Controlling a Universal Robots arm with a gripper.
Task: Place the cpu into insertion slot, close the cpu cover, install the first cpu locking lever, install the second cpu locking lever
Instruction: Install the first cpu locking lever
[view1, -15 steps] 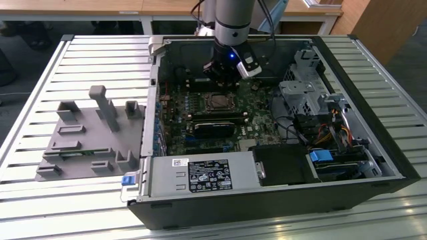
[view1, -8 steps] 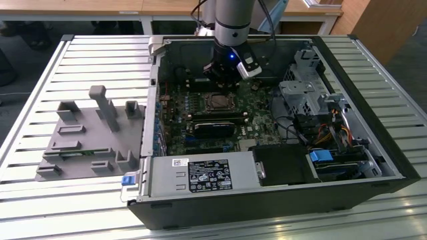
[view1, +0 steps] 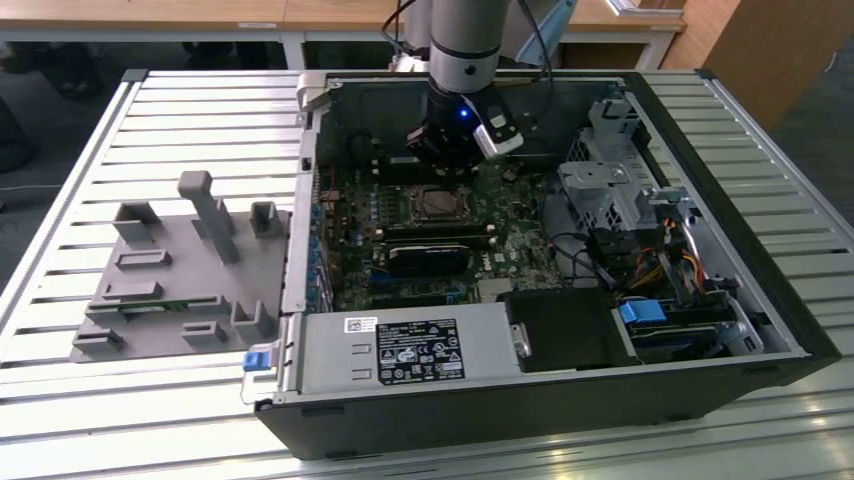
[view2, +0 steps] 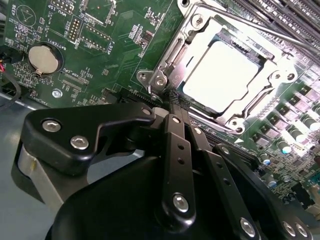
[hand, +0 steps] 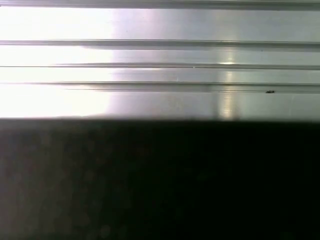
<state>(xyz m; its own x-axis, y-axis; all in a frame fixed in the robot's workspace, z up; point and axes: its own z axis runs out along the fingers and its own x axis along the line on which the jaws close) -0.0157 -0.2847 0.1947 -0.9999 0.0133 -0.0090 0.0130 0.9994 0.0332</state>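
Observation:
The cpu (view2: 225, 70) lies flat in the insertion slot (view1: 437, 203) on the green motherboard (view2: 115, 55), its silver face bright under glare. The silver cpu cover (view2: 199, 26) lies down over it, framing its edges. A thin locking lever rod (view2: 260, 31) runs along one side of the socket. In the second wrist view my gripper (view2: 173, 102) is shut, its black fingers (view2: 176, 145) pressed together with nothing visible between them. The tips hover right beside the socket's corner bracket (view2: 155, 80). In the exterior view the gripper (view1: 445, 165) hangs just behind the socket.
The open black computer case (view1: 747, 300) rests on a slatted metal table (view1: 134, 400). Inside it are memory modules (view1: 427, 238), a power supply (view1: 400, 350), a drive cage (view1: 607, 190) and cables (view1: 661, 265). A grey fixture (view1: 174, 270) stands at the exterior view's left.

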